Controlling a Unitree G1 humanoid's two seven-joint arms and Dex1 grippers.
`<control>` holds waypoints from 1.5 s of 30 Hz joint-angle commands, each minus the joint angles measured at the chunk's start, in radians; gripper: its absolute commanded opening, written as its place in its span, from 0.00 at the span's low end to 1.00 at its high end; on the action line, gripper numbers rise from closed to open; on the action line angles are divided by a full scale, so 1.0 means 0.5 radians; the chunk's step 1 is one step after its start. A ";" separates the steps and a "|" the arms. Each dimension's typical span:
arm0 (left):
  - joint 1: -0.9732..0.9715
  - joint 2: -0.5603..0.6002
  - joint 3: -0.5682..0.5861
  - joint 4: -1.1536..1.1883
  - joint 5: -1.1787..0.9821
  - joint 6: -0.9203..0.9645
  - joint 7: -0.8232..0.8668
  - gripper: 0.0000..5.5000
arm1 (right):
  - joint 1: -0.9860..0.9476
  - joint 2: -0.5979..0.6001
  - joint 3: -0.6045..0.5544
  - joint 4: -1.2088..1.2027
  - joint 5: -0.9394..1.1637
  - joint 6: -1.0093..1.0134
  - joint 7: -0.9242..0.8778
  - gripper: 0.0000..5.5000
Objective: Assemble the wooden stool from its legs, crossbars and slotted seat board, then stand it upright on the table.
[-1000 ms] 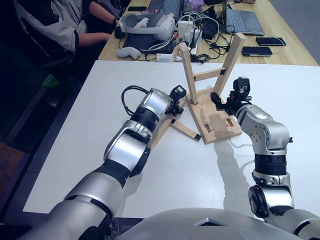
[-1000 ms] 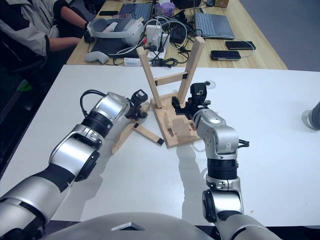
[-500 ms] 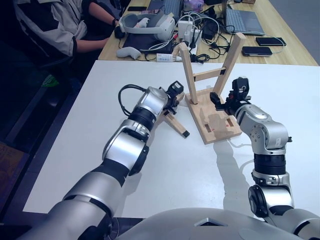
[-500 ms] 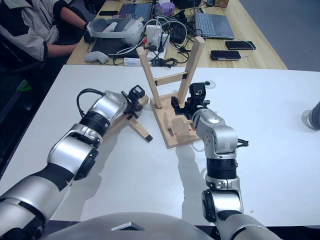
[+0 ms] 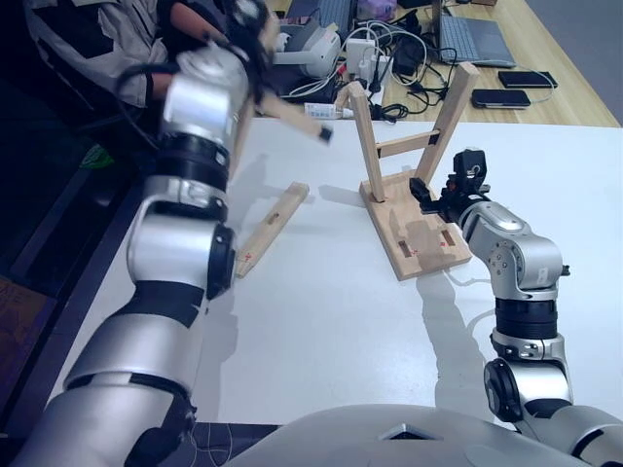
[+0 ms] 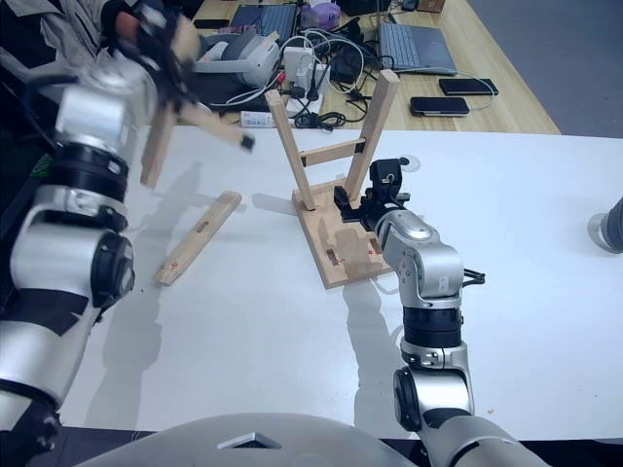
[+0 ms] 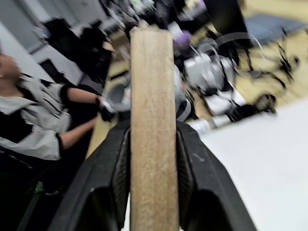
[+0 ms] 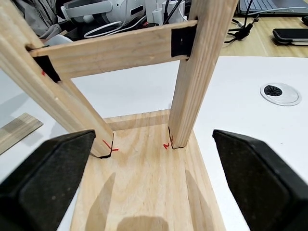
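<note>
Clamping the leg-and-crossbar piece point(image 6: 158, 141), the left gripper point(image 6: 154, 21) hangs high over the far left side of the white table point(image 5: 341, 331). The piece is blurred in the head views, its crossbar pointing toward the stool. The left wrist view settles the grip: two black fingers point(image 7: 109, 178) press tight against both sides of the wooden bar.

Below, a loose leg point(image 5: 271, 229) lies flat on the table, well apart from the seat board point(image 5: 421, 248). The board lies flat too, with two legs point(image 5: 365, 141) standing splayed out of its slots, joined by a crossbar point(image 5: 404, 146). The right gripper point(image 5: 433, 195) hovers above the board, on the near side of the two standing legs. The right wrist view shows its fingers point(image 8: 53, 168) spread wide and clear of the board below them.

Up close, that view also shows small red marks point(image 8: 109, 147) at the foot of each standing leg and black patches point(image 8: 183, 41) at the crossbar joints. The head views show more red marks near one end of the loose leg and beside the board's open slots, too small to read.
</note>
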 commanded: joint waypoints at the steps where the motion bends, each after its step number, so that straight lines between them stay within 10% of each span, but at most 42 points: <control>1: -0.196 0.131 0.144 0.042 -0.004 -0.268 0.298 0.19 | -0.042 -0.026 -0.051 -0.001 0.017 -0.020 0.014 0.83; 9: -0.278 -0.020 0.364 -0.264 -0.283 -0.707 0.498 0.19 | -0.304 -0.219 -0.177 0.011 0.293 -0.130 0.495 0.83; 28: 0.094 -0.903 0.358 -1.240 -1.071 -0.021 0.473 0.19 | -0.766 -0.484 -0.313 0.110 0.968 0.038 0.988 0.83; 45: 0.166 -0.925 0.399 -1.500 -1.264 0.302 0.566 0.19 | -0.698 -0.578 -0.168 0.196 0.827 -0.084 1.053 0.83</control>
